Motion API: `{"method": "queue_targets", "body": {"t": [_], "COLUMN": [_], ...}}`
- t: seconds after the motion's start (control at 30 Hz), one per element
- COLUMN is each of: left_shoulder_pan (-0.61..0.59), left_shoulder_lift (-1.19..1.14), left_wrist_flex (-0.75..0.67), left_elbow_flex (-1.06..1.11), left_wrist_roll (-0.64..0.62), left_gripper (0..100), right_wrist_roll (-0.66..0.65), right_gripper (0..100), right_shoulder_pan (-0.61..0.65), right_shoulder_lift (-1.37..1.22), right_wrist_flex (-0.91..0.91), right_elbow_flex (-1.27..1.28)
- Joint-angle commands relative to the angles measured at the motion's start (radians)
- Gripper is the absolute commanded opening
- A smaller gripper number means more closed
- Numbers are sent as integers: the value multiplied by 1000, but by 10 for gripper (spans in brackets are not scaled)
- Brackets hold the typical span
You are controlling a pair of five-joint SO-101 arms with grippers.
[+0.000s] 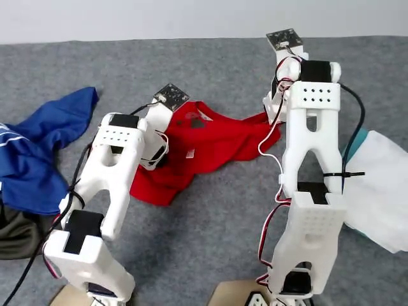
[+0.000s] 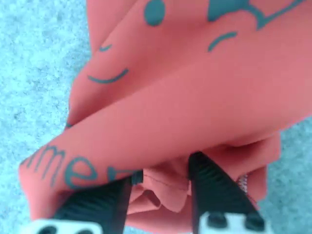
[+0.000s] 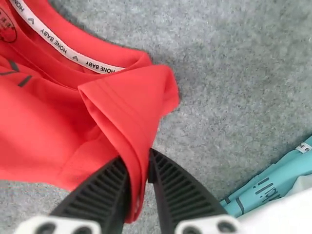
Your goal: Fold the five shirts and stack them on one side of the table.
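A red shirt (image 1: 210, 140) lies crumpled in the middle of the grey table, printed side partly up. My left gripper (image 1: 164, 150) sits at its left edge; in the left wrist view the left gripper (image 2: 163, 170) is closing on a bunch of the red shirt (image 2: 195, 97) between its black fingers (image 2: 214, 190). My right gripper (image 1: 273, 118) is at the shirt's right end. In the right wrist view the right gripper (image 3: 139, 161) is shut on a folded edge of the red shirt (image 3: 48, 122) near the collar, just above the table.
A blue shirt (image 1: 38, 153) is heaped at the left edge with a dark olive shirt (image 1: 16, 233) below it. At the right edge a white shirt (image 1: 382, 191) lies over a teal shirt (image 1: 357, 143). Bare grey table (image 1: 217, 223) lies in front.
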State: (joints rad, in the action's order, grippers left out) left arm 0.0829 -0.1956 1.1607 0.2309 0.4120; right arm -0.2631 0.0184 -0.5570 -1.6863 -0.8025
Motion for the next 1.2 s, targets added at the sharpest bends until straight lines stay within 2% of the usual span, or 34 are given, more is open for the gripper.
{"method": "queue_targets", "body": {"t": [0.0,0.1,0.3,0.43,0.73,0.8,1.03,1.17], "left_shoulder_pan": [5,-2,-2,-3,-5,-41,-213,-235], "left_shoulder_lift": [18,64,276,434,738,784,867,902], "left_wrist_flex": [14,61,247,302,293,284,121,40], "left_elbow_flex": [-12,-39,-197,-306,-332,-332,-332,-331], "left_wrist_roll": [12,12,12,12,12,9,6,6], "left_gripper": [89,2,5,5,5,5,5,5], "right_wrist_roll": [8,8,2,6,3,3,8,5], "right_gripper": [10,10,10,10,10,10,10,10], "right_shoulder_pan": [-8,-13,-33,-71,-114,-114,-108,-110], "right_shoulder_lift": [38,105,228,272,415,470,673,794], "right_wrist_flex": [-5,-4,-1,7,2,5,53,134], "right_elbow_flex": [-11,-11,-11,-11,-11,-11,-11,-11]}}
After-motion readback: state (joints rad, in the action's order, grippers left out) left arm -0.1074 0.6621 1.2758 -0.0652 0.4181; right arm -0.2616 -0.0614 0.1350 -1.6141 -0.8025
